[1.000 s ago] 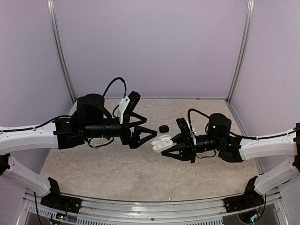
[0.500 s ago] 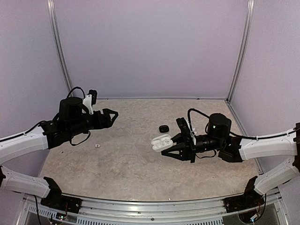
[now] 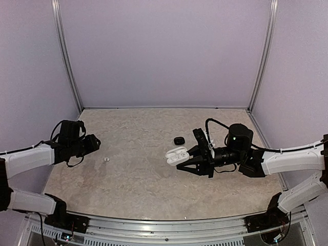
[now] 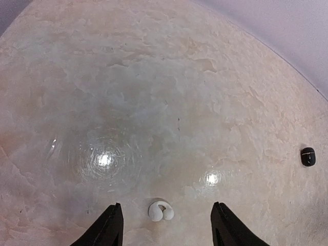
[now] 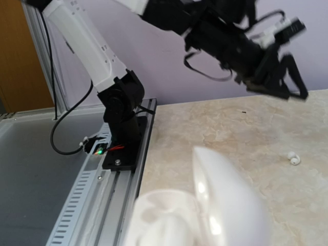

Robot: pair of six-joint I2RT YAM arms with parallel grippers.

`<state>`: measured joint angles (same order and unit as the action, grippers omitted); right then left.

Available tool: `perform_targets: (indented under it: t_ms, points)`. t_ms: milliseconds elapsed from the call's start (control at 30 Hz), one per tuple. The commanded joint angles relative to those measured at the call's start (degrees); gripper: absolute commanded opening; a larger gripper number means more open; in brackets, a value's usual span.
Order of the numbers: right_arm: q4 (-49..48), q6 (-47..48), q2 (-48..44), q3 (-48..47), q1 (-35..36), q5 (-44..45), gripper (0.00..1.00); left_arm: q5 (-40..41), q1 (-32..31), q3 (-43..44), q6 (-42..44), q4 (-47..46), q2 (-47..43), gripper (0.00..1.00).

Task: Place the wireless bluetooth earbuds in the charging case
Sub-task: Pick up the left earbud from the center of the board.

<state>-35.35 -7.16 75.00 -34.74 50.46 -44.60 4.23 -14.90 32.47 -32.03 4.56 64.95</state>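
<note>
Lying ahead of the spread left end effector [image 4: 166, 205], centred: white earbud [image 4: 161, 210].

Left arm [image 3: 28, 158] is tucked way over on its own side, forearm low and pointing inward. The left claw [image 3: 95, 141] tilts downward with its fingers [image 4: 114, 225] spread wide, gripping nothing. Right arm [image 3: 287, 159] reaches toward the middle, wrist about level, right claw [image 3: 183, 161] clamped on the charging case [image 3: 177, 155].

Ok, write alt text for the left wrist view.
A tiny white plastic earbud lies on a glossy beige marbled tabletop, seen between the tips of the left arm's open black fingers. A small glossy black object sits at far right.
</note>
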Motion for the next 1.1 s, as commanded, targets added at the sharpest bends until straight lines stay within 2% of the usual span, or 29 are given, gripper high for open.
perform_targets:
  t_ms: [0,100,300,467,633,833,1067]
  points:
    - [-1.19,-0.07,-0.56,0.25,-0.36,-0.59,0.0,-2.63,0.41,-0.5,1.74,-2.73,7.41,0.58]
    - [-0.63,0.31,-0.84,0.16,-0.37,-0.56,0.0,-3.87,-0.1,-0.88,1.38,-4.09,12.11,0.54]
    - [-1.27,0.05,-0.19,0.11,-0.47,-0.64,0.0,-2.9,-3.09,0.68,1.53,-6.29,16.47,0.55]
    - [-0.77,0.33,-0.41,0.03,-0.45,-0.38,0.0,-2.74,-3.61,1.74,1.62,-7.02,20.48,0.51]
    - [-0.15,0.61,-1.06,0.28,-0.46,0.1,0.0,-1.7,-4.03,1.91,1.45,-7.12,22.3,0.43]
    - [-0.24,0.57,-1.15,0.38,-0.47,0.13,0.0,-1.73,-4.96,2.62,2.09,-6.8,22.63,0.27]
    - [0.0,0.67,-1.54,0.55,-0.45,0.22,0.0,-8.41,-10.73,5.74,6.48,-8.61,22.46,0.17]
